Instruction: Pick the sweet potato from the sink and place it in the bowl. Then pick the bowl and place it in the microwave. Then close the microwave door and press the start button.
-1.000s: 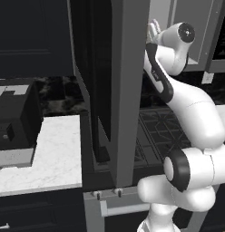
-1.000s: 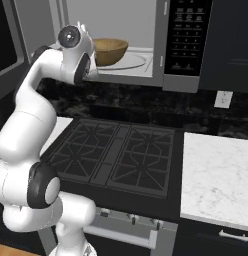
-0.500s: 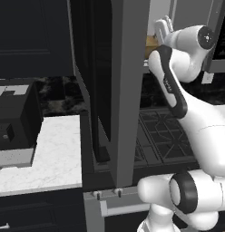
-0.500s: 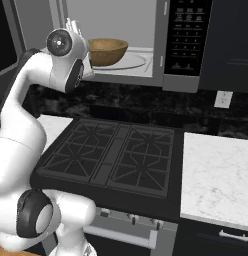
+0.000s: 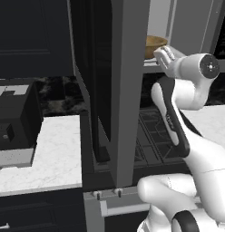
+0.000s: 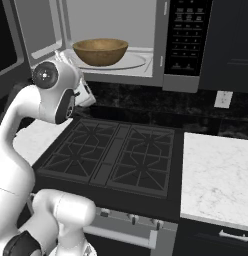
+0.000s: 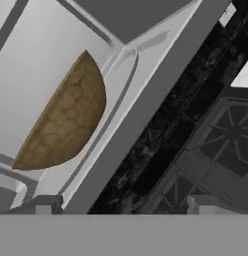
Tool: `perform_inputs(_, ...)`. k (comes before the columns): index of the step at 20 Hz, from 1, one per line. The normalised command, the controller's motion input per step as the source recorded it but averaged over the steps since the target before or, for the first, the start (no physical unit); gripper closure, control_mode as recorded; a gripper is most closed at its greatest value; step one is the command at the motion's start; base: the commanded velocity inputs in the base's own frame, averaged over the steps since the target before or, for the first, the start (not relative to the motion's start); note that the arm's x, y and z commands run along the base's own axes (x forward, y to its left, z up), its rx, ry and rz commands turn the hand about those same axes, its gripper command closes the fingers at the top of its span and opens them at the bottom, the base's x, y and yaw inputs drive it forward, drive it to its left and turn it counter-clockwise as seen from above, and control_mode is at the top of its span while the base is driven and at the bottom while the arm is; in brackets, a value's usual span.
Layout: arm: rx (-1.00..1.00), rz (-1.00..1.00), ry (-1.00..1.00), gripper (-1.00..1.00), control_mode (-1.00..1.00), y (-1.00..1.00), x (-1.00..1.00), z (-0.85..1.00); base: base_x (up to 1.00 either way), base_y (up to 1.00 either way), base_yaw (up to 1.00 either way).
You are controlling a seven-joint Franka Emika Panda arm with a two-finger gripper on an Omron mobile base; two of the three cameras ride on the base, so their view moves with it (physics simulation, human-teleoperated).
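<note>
1. No brand name or readable writing shows anywhere; the microwave (image 6: 146, 45) has a dark control strip (image 6: 186, 37) with rows of small pale buttons, too small to make out.
2. The bowl (image 6: 100, 51) sits upright inside the microwave on the white round plate (image 6: 131, 61), its rim level and its opening facing up. Being round, it has no long axis to speak of.
3. In the hand view the bowl (image 7: 66, 120) appears rolled, lying at about 9 o'clock of the picture, with the plate's edge curving past it toward 12 o'clock.
4. The sweet potato cannot be seen; whether it lies inside the bowl cannot be told from these angles.
5. The microwave door (image 5: 116, 86) stands open, swung out to the left and seen edge-on as a tall grey panel in the left base view.
6. The gripper (image 7: 123, 204) is outside the microwave, just before its front edge and below the bowl's level, apart from the bowl. Its jaws stand wide and hold nothing.
7. In the right base view the hand (image 6: 82, 89) lies at about 8 o'clock from the bowl, above the black stovetop (image 6: 113, 155).
8. White marble counter (image 6: 216, 175) lies to the stovetop's right.
</note>
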Motion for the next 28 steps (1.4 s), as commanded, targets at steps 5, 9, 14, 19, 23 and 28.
perform_inputs(5, -0.44, 0.0, 0.0, -1.0, -1.0, 0.0, 0.0, -0.97, 0.0, 0.0, 0.0)
perform_inputs(9, -0.32, -0.14, 0.0, -1.0, -1.0, 0.0, 0.0, -0.43, 0.0, 0.0, 0.0)
perform_inputs(14, -0.22, -0.18, 0.0, -1.0, -1.0, 0.0, 0.0, -0.02, 0.0, 0.0, 0.0)
perform_inputs(19, -0.18, -0.23, -0.04, -1.0, -1.0, 0.01, -0.18, 0.0, 0.0, 0.0, 0.0)
perform_inputs(23, -0.17, -0.2, -0.12, -1.0, -1.0, 0.07, -0.32, 0.0, 0.0, 0.0, 0.0)
perform_inputs(28, -0.18, -0.2, -0.17, -1.0, -1.0, 0.19, -0.31, 0.0, 0.0, 0.0, 0.0)
